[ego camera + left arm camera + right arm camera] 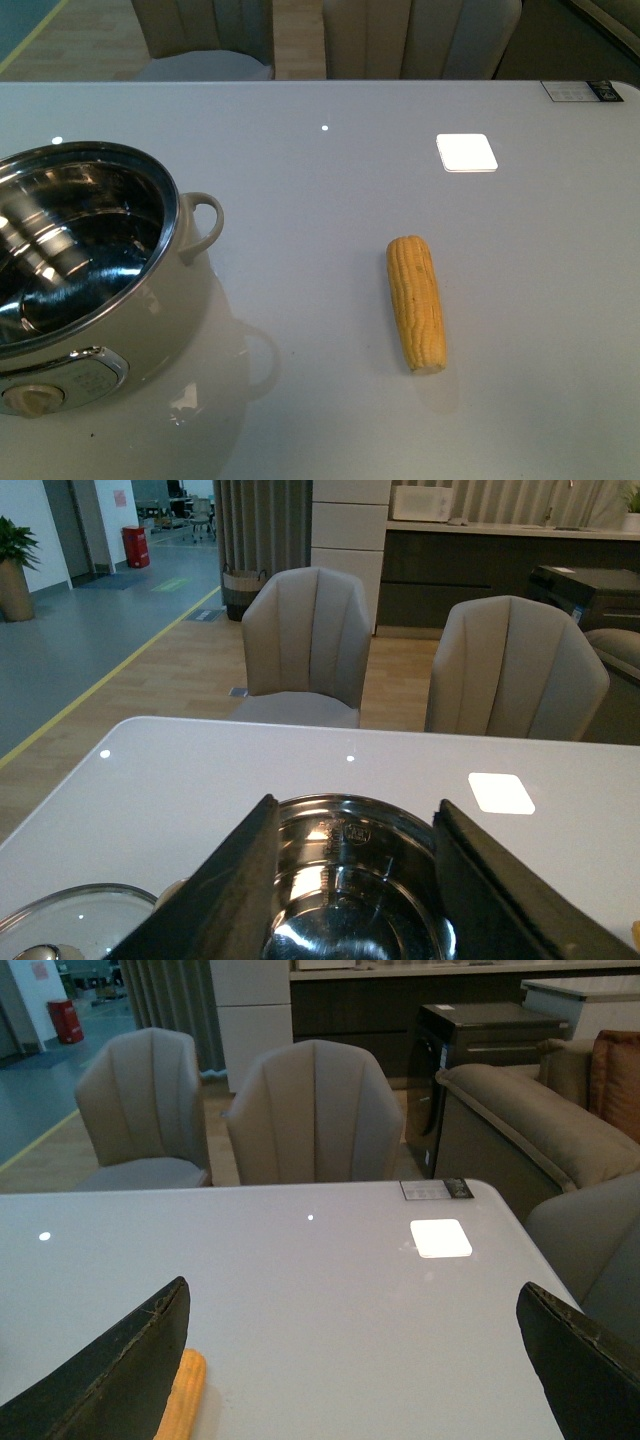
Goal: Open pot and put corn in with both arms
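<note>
The cream-white pot stands open at the table's left, its shiny steel bowl bare. The glass lid with its cream knob lies on the table beside the pot, seen only in the left wrist view. The yellow corn lies on the table to the right of the pot. No arm shows in the front view. My left gripper is open above the pot's bowl. My right gripper is open wide over bare table, with the corn by one finger.
The white table has a bright light patch at the back right and a small label at its far right corner. Two upholstered chairs stand behind the table's far edge. A sofa is to the right.
</note>
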Controlling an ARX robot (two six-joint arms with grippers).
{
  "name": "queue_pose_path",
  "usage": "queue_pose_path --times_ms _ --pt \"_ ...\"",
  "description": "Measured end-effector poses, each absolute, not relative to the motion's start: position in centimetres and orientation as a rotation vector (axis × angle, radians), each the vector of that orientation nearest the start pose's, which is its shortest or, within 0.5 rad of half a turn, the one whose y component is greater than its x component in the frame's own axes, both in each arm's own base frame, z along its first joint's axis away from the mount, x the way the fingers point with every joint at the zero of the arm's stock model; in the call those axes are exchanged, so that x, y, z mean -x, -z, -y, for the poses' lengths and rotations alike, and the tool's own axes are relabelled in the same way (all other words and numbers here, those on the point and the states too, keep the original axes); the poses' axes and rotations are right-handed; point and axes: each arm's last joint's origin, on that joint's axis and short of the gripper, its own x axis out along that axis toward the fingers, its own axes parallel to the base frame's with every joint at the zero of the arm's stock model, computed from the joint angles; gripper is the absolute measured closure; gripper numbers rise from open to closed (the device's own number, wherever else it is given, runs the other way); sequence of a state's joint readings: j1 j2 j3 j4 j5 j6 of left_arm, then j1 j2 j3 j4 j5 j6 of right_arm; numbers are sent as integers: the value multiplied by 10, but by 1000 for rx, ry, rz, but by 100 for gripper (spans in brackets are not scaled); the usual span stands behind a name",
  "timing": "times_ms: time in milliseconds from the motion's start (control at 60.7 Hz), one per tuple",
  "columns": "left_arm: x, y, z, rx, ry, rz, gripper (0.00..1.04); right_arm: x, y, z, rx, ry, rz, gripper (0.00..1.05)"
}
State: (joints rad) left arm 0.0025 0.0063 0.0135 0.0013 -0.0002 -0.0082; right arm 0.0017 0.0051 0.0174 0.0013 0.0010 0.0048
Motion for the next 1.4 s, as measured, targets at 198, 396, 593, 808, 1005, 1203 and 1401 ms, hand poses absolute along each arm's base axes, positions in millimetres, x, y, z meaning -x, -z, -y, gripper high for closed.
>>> queue_pose_path --times_ms 198,396,593,808,1005,1203,1401 --pt "-97 -168 0 8 -3 8 17 -97 -168 0 -35 22 -54 9" --pt "-97 -168 0 6 -3 9 7 -114 -156 -4 -192 121 -644 9" --pt "-97 -168 0 6 -2 8 7 -150 -159 -12 -229 83 -661 9" --pt "-97 -168 0 6 -3 8 7 -204 -132 -50 -141 -38 -751 9" --pt "-97 -168 0 6 -3 8 7 -233 -105 -80 -68 -117 -822 9" --pt "-97 -168 0 6 -3 8 7 -256 -75 -100 -32 -176 -873 9" --pt "-97 -168 0 6 -3 8 7 -268 -53 -111 3 -198 -914 9"
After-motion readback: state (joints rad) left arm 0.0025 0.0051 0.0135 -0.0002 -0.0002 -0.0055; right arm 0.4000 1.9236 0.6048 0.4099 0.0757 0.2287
